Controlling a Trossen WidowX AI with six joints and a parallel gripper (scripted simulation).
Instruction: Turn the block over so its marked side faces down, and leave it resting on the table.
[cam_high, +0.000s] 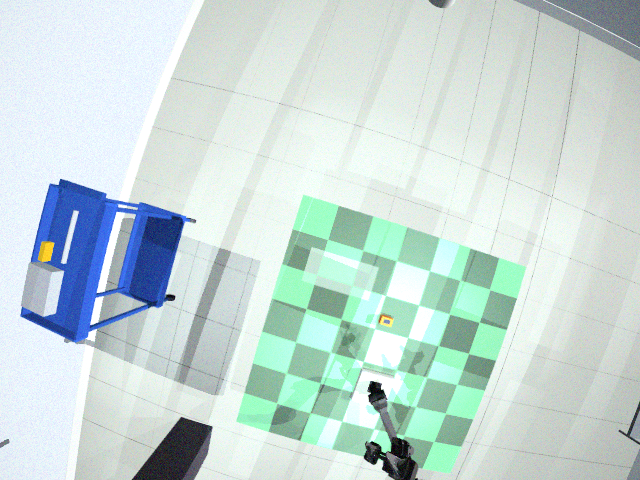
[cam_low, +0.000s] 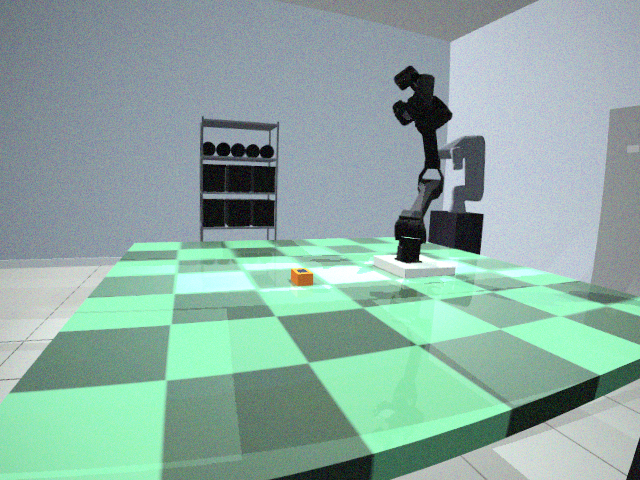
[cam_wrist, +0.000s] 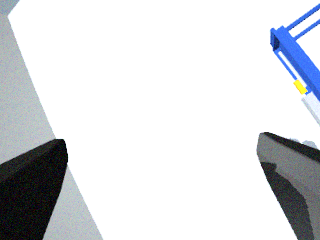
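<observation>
One block (cam_low: 301, 276), orange, resting on the table (cam_low: 289, 341) just in front of the white base plate (cam_low: 413, 266), well below the raised gripper (cam_low: 402, 93). Blue mark on its top face, pointing up, seen from above as a blue patch framed in orange (cam_high: 386, 320). Not touched by anything.

Table top chequered in light green and dark grey-green squares, glossy, with pale glare patches around the block and faint reflections of the arm (cam_low: 426, 170) near the plate. Front edge thick, banded in the same two tones.

Arm bolted to the plate at the far right side of the table, reared up high, bent at the elbow, with the gripper at the very top, far from the surface. Jaws spread wide, almost to their limit, with nothing between them; in the wrist view, two dark fingers at the lower corners with only white wall and a bit of grey between.

Floor of pale grey tiles with thin dark joints. Walls plain, grey-blue at the back, whiter on the right. Against the back wall, a grey rack (cam_low: 239, 178) with a row of dark balls on the top shelf and dark boxes on the two below. Behind the arm, a dark cabinet (cam_low: 457, 229) carrying a grey angular shape. From above, a blue frame (cam_high: 98, 258) off to the left of the table, with a small yellow box (cam_high: 46, 251) and a grey box (cam_high: 42, 286) on it.
</observation>
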